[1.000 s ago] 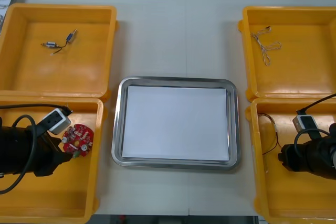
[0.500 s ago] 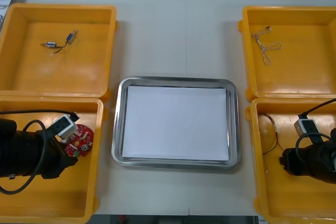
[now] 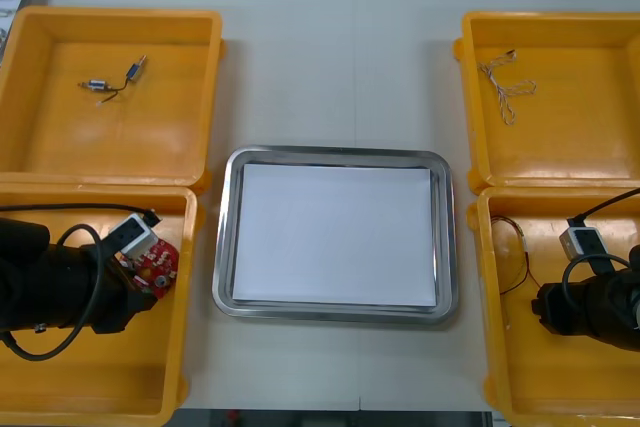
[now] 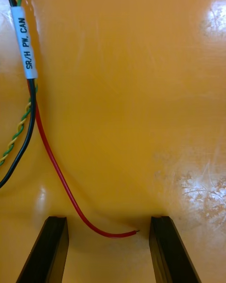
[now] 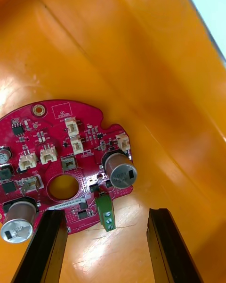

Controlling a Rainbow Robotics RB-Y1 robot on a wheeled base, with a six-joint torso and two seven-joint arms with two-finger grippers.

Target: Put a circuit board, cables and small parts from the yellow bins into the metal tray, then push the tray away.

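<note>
At 8 o'clock of the metal tray [image 3: 222,237], in the near-L yellow bin [image 3: 188,347], L pincer [image 5: 106,214] hangs over the round red circuit board [image 5: 61,170], fingers spread. Board's edge w/ green connector [image 5: 106,213] sits btwn them, prob lining up a rim pinch, as board lies close to the bin wall. At 4 o'clock, R pincer [image 4: 108,221] sits low in near-R bin [image 3: 490,367], also spread, red wire [image 4: 52,160] end btwn fingers, so set for a cable grab. Vs 1 s ago: L arm has slid toward 3 o'clock and covers more board; R barely shifted.
</note>
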